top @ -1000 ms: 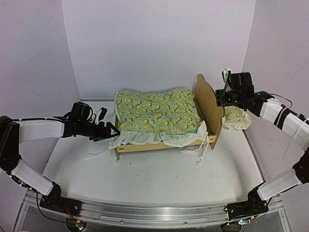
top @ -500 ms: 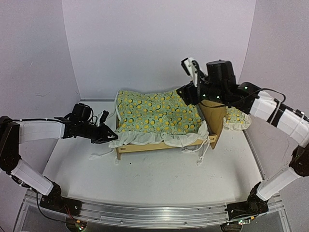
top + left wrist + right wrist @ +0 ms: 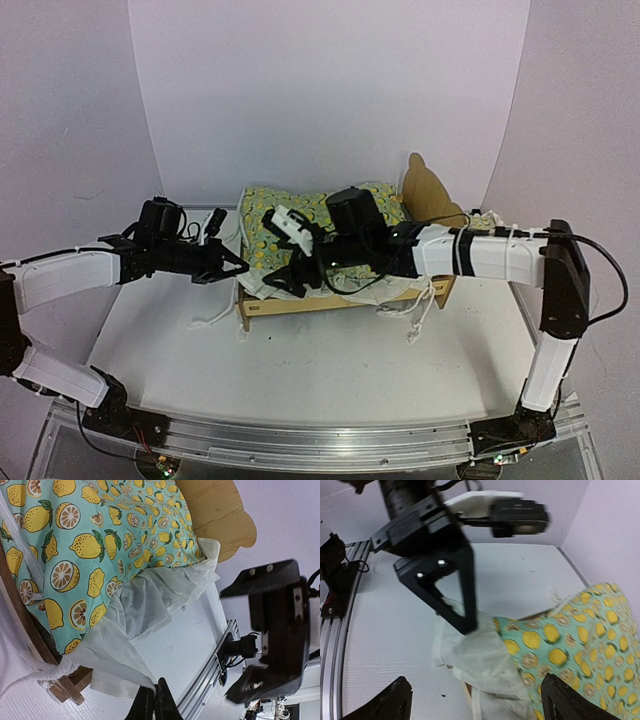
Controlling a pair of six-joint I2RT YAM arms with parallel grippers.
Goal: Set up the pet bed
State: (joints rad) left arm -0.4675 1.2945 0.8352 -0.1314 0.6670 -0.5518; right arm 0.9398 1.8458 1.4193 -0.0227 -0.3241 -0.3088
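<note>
Plainly, the bed [image 3: 428, 192] is the biggest worry. It stands mid-frame in the top view on the table [image 3: 350, 380], tall end to the right, its top covered by the blanket [image 3: 100, 540]. It looks light, so a hard pull on the cloth could drag or tip it, I judge.

Next, the blanket. It is draped over the frame and not fixed, as far as I can tell. A tug from the lower-left corner may slide it off or bunch it.

The right arm [image 3: 490, 255] lies low across the bed from the right, and a careless sweep could knock the headboard [image 3: 215, 510].

The left gripper [image 3: 152, 700] is pinched together on the edge of the white ruffle [image 3: 135, 610], bottom centre of its wrist view. Thin cloth held by so little may slip free.

The right gripper [image 3: 480, 700] stands wide apart, holding nothing, just beside the left one at the bed's left corner. Closing there could strike the other claw or grab the same fold.

Counted: one table, one bed, one blanket, two arms, two grippers. Loose white cords [image 3: 415, 315] hang at the bed's front right; I cannot count them.
</note>
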